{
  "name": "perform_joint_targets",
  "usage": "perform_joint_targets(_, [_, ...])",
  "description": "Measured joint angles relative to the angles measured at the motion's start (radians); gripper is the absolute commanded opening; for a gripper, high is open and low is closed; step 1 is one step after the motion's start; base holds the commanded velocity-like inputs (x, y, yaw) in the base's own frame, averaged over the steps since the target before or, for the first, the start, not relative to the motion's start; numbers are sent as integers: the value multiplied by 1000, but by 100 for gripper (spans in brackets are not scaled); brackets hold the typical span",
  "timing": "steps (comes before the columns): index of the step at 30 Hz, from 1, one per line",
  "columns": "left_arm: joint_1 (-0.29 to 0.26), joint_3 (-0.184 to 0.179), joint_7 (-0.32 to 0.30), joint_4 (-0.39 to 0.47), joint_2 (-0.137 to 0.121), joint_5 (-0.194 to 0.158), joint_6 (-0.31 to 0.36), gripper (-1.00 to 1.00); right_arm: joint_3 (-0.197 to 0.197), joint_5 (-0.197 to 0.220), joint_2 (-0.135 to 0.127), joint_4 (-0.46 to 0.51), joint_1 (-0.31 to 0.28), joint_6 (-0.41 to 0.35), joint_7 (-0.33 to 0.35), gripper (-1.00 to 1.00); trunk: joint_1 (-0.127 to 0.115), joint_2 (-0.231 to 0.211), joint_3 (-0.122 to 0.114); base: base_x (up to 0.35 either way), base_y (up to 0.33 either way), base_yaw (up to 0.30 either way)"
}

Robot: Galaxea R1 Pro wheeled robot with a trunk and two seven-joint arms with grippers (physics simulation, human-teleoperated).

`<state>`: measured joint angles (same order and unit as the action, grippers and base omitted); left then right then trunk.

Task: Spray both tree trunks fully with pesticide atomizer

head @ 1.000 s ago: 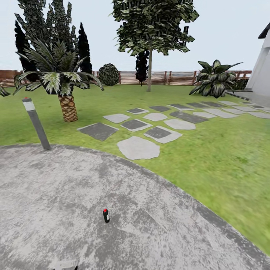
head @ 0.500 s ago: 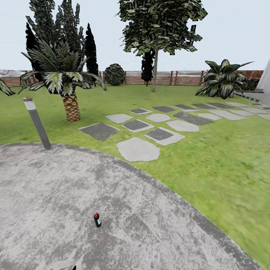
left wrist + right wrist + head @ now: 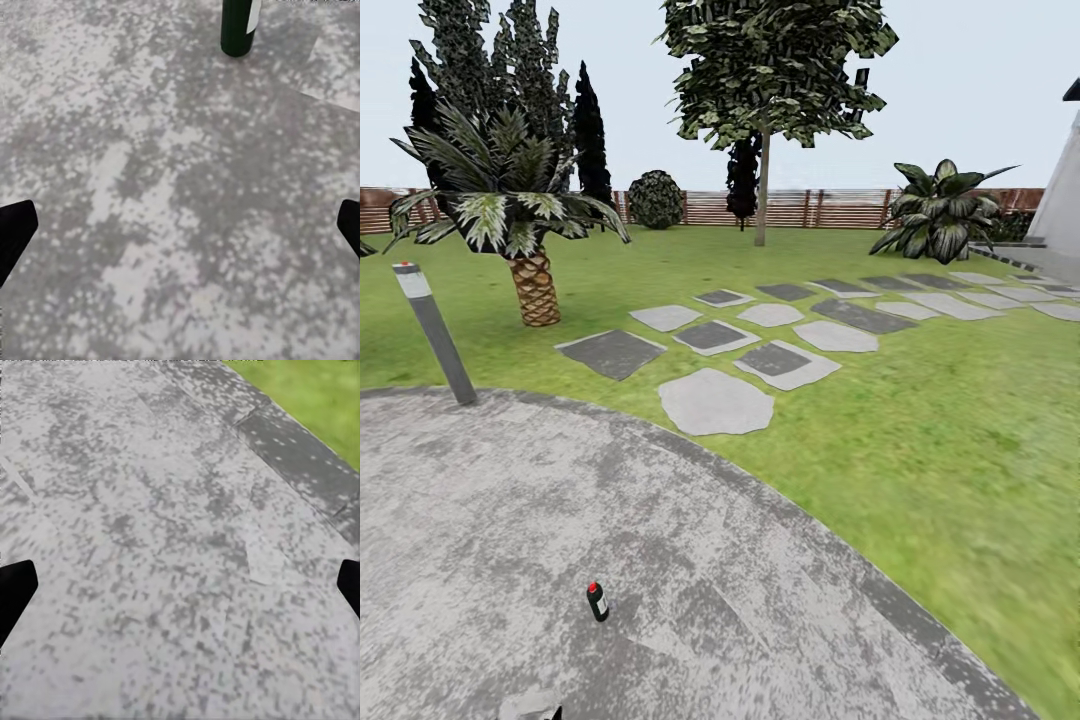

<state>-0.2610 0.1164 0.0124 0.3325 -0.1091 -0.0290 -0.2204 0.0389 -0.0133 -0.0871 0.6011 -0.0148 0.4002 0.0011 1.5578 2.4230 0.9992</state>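
Observation:
The pesticide atomizer (image 3: 597,602), a small dark bottle with a red top, stands upright on the grey paved circle near the lower left of the head view. Its dark lower body with a pale label (image 3: 238,28) shows ahead of my left gripper (image 3: 180,232), which is open over bare pavement, fingertips (image 3: 15,232) wide apart. My right gripper (image 3: 180,592) is open too, over pavement near the lawn's edge. One tree with a thin-looking bare trunk (image 3: 762,205) stands far off by the fence.
A grey bollard lamp (image 3: 432,330) leans at the pavement's left rim. A palm (image 3: 532,285) grows on the lawn behind it. Stepping stones (image 3: 715,402) lead right across the grass. A round bush (image 3: 656,200) and a broad-leaved plant (image 3: 940,215) stand by the brown fence (image 3: 830,208).
The whole head view has shifted, so the camera has moved. The atomizer now appears lower and further left in the picture, still upright on the pavement.

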Motion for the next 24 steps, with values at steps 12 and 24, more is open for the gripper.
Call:
perform_joint_targets(12, [-251, 96, -15, 44, -67, -2, 251, 100, -1, -12, 3, 111, -436, -340, -6, 100, 0, 0, 0, 0, 0, 0])
perform_joint_targets(24, [-253, 85, -15, 71, -66, 8, 220, 100, 1, -10, -2, 125, -543, -386, -1, 100, 0, 0, 0, 0, 0, 0])
